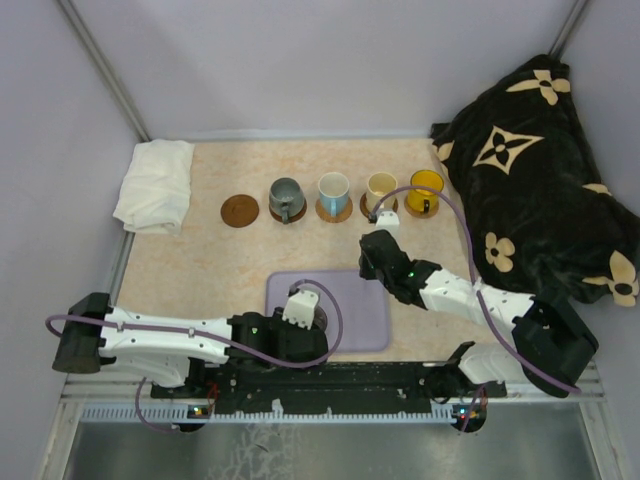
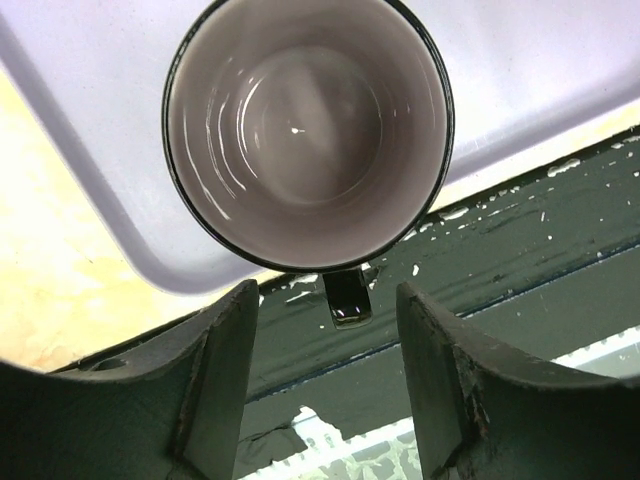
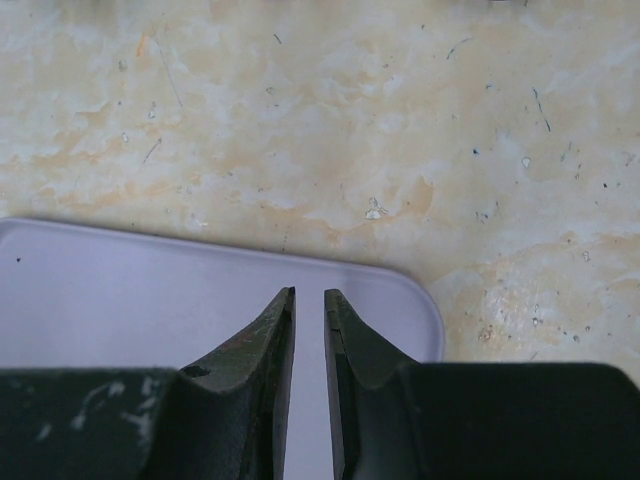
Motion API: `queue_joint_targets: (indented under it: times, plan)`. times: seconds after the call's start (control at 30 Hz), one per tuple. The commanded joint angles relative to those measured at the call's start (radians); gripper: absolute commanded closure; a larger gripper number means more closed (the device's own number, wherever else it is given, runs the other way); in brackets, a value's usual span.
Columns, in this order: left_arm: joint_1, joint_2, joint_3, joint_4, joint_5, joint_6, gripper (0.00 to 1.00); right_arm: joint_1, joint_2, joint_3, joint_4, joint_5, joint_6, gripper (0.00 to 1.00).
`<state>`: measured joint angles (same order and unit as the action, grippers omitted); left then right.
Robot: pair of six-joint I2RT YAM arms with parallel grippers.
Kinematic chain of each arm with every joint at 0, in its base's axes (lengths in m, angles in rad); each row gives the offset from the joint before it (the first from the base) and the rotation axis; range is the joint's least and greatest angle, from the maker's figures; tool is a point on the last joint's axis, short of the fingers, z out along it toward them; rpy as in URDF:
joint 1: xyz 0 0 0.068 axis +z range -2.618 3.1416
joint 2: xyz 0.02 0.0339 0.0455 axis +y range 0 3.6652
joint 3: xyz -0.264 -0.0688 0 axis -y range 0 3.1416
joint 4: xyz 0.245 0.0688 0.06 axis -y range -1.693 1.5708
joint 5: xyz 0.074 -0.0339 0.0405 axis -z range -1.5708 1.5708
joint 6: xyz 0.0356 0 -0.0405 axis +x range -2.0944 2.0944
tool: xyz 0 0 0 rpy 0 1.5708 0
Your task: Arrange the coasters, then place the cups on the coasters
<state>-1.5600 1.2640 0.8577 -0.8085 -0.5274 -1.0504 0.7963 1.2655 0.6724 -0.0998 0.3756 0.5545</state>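
The left gripper (image 2: 327, 295) is held open over the black cup (image 2: 305, 120), which stands upright on the lavender tray (image 2: 560, 60). Its handle (image 2: 347, 300) lies between the jaws, untouched. The handle should be centred before the jaws are closed, so that the cup can be lifted level toward the empty coaster (image 1: 239, 211) at the row's left end. The right gripper (image 3: 309, 295) is nearly closed on nothing.

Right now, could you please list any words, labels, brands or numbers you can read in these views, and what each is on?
None can be read.
The blanket bears only tan flower and star shapes, no letters.
The cups and tray show no print.
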Motion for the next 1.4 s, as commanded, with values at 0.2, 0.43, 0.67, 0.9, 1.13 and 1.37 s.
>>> queue_joint_targets:
  times: [0.2, 0.43, 0.67, 0.9, 1.13, 1.37]
  plan:
    - [-0.006, 0.064, 0.026, -0.017, -0.018, 0.001, 0.39, 0.003, 0.007, 0.006, 0.032, 0.005, 0.023, 0.81]
    - [0.003, 0.07, 0.005, -0.01, -0.025, -0.001, 0.43, 0.003, 0.016, 0.005, 0.028, -0.005, 0.028, 0.81]
    - [0.025, 0.096, -0.009, 0.026, -0.008, 0.056, 0.47, 0.002, 0.025, 0.009, 0.027, -0.007, 0.03, 0.81]
    - [0.037, 0.121, -0.009, 0.083, 0.022, 0.098, 0.54, 0.003, 0.028, 0.008, 0.024, -0.005, 0.032, 0.81]
    - [0.038, 0.127, -0.008, 0.094, 0.033, 0.107, 0.77, 0.003, 0.026, 0.002, 0.023, -0.005, 0.033, 0.81]
    - [0.038, 0.118, 0.023, 0.05, 0.003, 0.084, 0.9, 0.003, 0.014, -0.013, 0.027, -0.003, 0.036, 0.82]
